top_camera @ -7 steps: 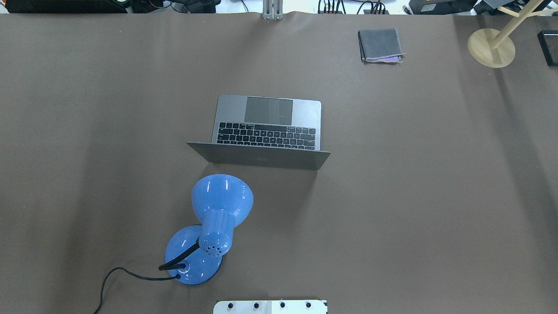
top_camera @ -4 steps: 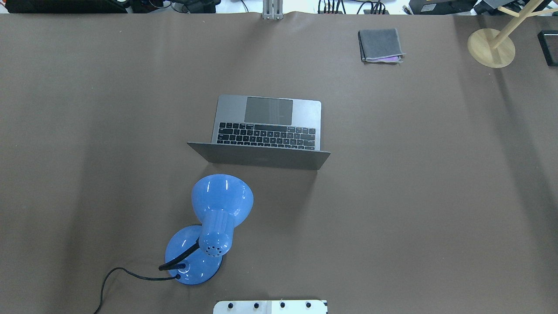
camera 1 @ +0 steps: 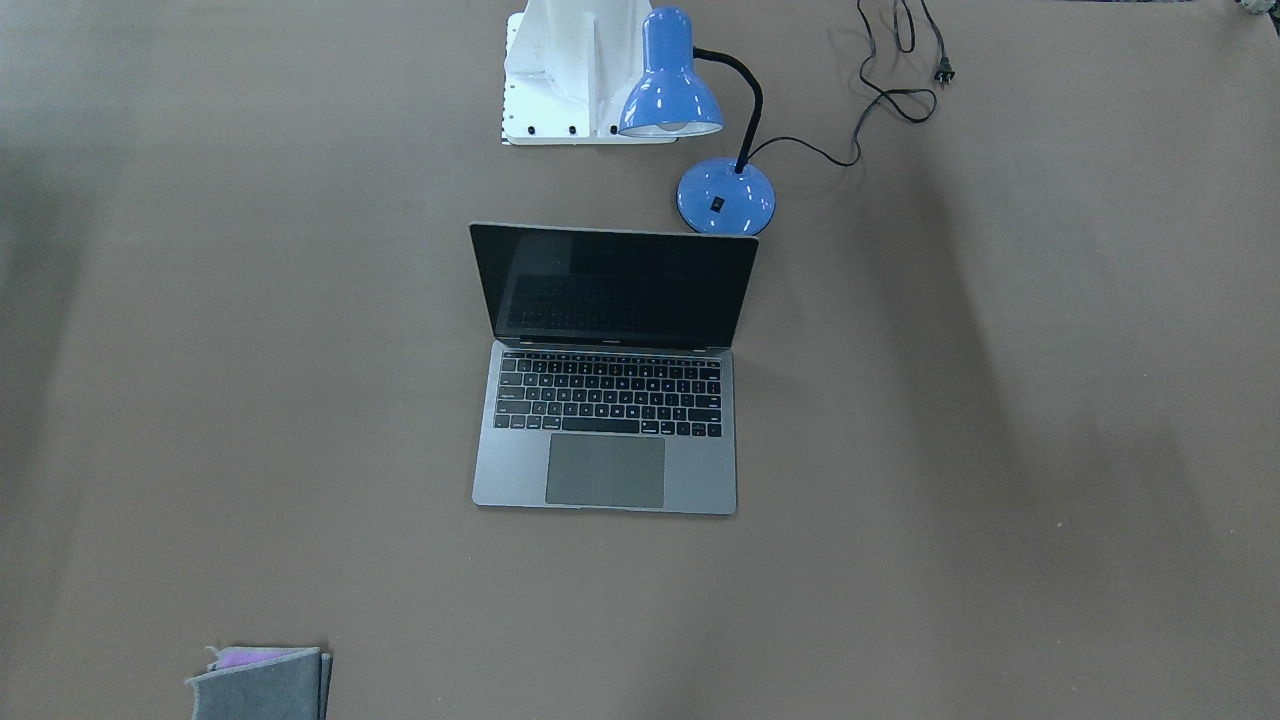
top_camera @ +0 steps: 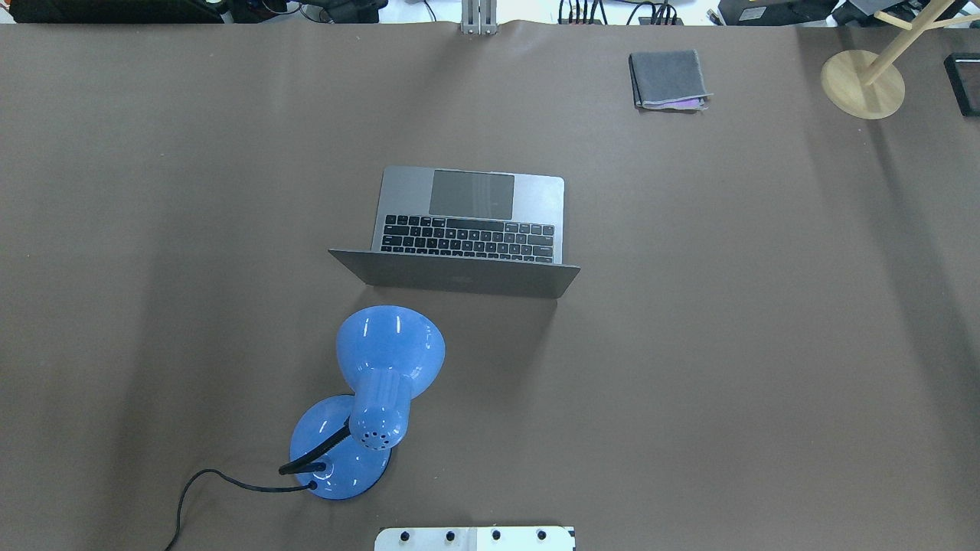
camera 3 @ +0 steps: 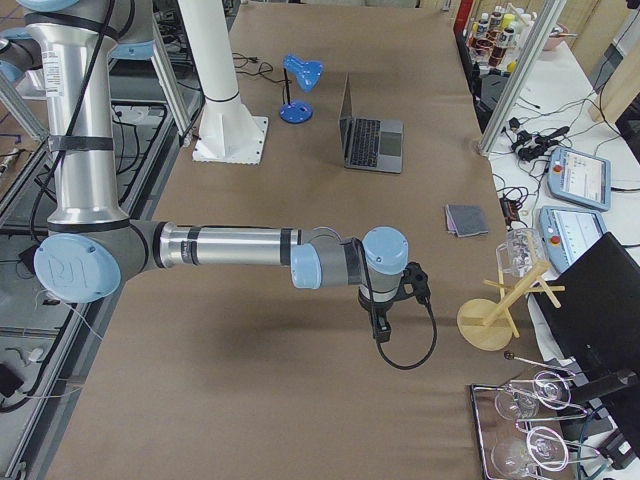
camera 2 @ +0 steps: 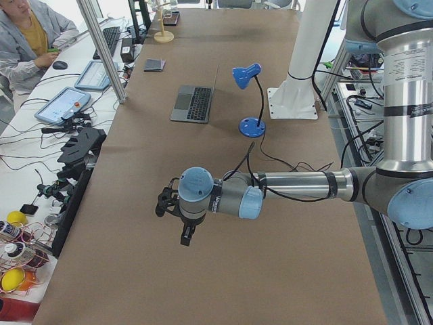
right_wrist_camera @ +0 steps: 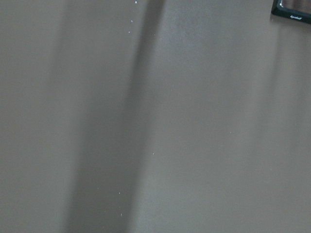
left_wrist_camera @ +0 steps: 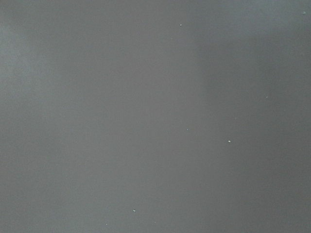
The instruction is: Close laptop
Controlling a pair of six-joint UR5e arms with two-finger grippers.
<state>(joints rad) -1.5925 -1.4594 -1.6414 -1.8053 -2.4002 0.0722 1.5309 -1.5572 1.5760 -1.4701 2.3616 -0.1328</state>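
Note:
The silver-grey laptop stands open in the middle of the brown table, its black screen upright and facing away from the robot. It also shows in the left side view and the right side view. My left gripper hangs over bare table far out to the robot's left, well away from the laptop. My right gripper hangs over bare table far out to the robot's right. Both show only in the side views, so I cannot tell whether they are open or shut. The wrist views show only tabletop, save for the corner of a dark object in the right one.
A blue desk lamp with a black cord stands just behind the laptop's lid, near the robot's base plate. A folded grey cloth lies at the far right. A wooden stand is at the far right corner.

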